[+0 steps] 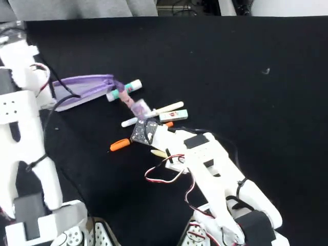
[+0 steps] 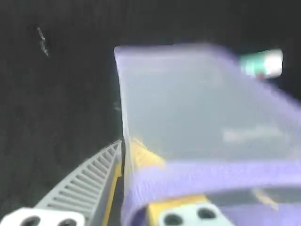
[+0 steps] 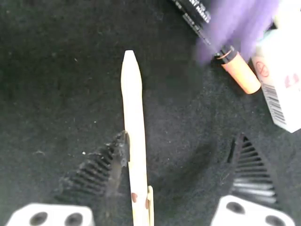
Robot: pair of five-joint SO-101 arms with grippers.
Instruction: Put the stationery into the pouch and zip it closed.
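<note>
I find the left hand (image 2: 125, 147) pinching one end of the purple pouch (image 2: 197, 108); the right hand (image 3: 181, 139) stands spread astride a cream pen (image 3: 134, 141) on the surface (image 3: 56, 70), well apart from the pouch, one finger touching the pen; an orange marker (image 3: 240, 75) lies nearer the pouch.
</note>
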